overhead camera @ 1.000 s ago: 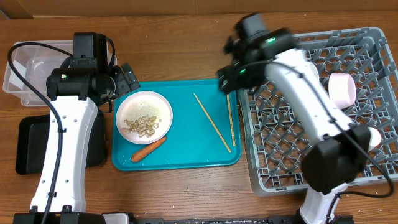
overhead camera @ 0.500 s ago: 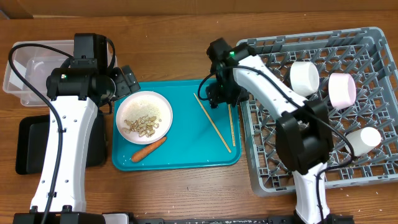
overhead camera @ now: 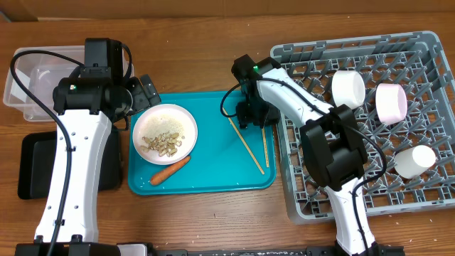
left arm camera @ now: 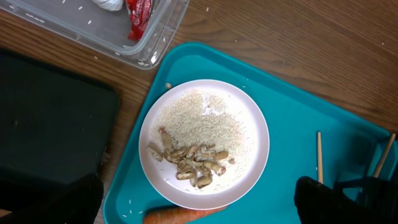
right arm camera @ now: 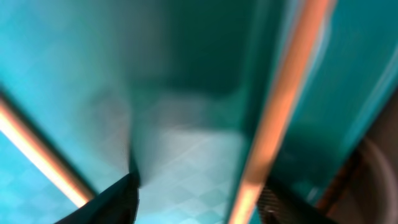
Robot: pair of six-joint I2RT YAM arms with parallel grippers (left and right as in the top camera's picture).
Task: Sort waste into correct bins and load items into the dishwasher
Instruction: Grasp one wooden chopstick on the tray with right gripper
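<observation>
Left pincer (overhead camera: 146, 89) spread wide by the plate; right pincer (overhead camera: 250, 114) low over the chopsticks (overhead camera: 245, 146).

At far left on the bench (overhead camera: 213, 57), the clear tub (overhead camera: 32, 78) holds the red wrapper (left arm camera: 138, 15) and white tissue (left arm camera: 109, 4), and the black tray (overhead camera: 32, 167) lies nearer. On the teal tray (overhead camera: 206, 181), the white plate (overhead camera: 165, 131) carries rice and beige scraps (overhead camera: 162, 142). The carrot (overhead camera: 169, 170) lies just beside its near edge. Right of them are the two chopsticks. The right pincer's fingers (right arm camera: 118, 199) stand apart at their far ends with one stick between them, unclamped; that view is blurred. The grey rack (overhead camera: 426, 43) at right holds a white bowl (overhead camera: 348, 89), a pink bowl (overhead camera: 391, 102) and a white cup (overhead camera: 414, 161).
</observation>
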